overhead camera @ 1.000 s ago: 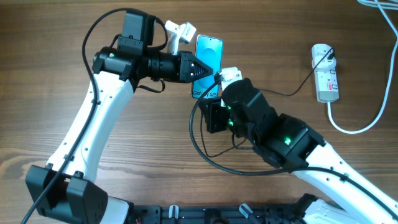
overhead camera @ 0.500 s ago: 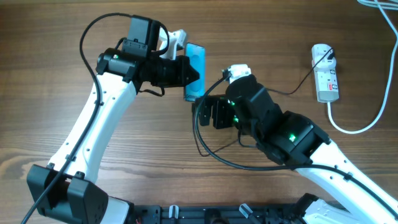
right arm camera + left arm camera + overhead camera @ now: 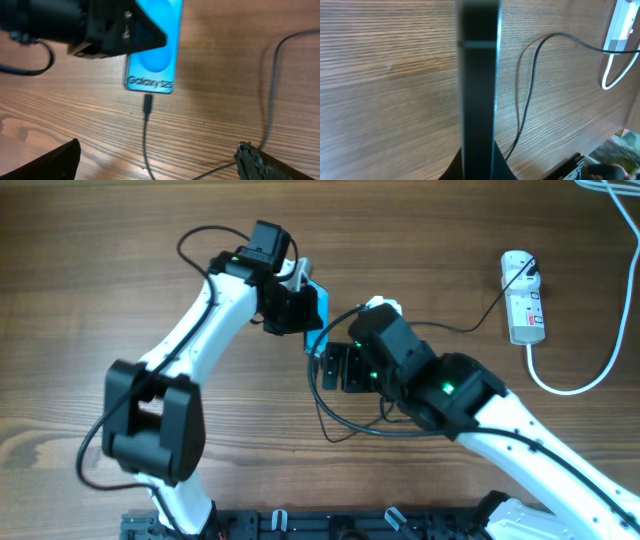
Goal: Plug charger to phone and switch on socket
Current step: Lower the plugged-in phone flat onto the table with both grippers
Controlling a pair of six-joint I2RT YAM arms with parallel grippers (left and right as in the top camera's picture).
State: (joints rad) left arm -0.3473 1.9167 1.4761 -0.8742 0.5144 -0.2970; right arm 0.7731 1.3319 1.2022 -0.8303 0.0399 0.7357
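My left gripper (image 3: pixel 306 312) is shut on the phone (image 3: pixel 319 330) and holds it tipped on edge over the table. In the left wrist view the phone (image 3: pixel 479 85) is a dark upright bar between my left gripper's (image 3: pixel 479 157) fingers. The right wrist view shows its cyan screen (image 3: pixel 152 50) with the "Galaxy S25" text. The charger's plug tip (image 3: pixel 148 104) meets the phone's bottom edge; I cannot tell if it is seated. My right gripper (image 3: pixel 157 150) stands wide open around the thin black cable (image 3: pixel 145 145), not touching it. The white socket (image 3: pixel 524 298) lies at the far right.
A thick white lead (image 3: pixel 590 375) loops from the socket toward the table's right edge. The charger cable (image 3: pixel 470 328) runs from the socket under my right arm and curls near the front (image 3: pixel 335 430). Another white lead (image 3: pixel 610 195) crosses the top right corner.
My right gripper has opened and let go of the charger's plug end. The left arm has swung and turned, tipping the phone from flat onto its edge.
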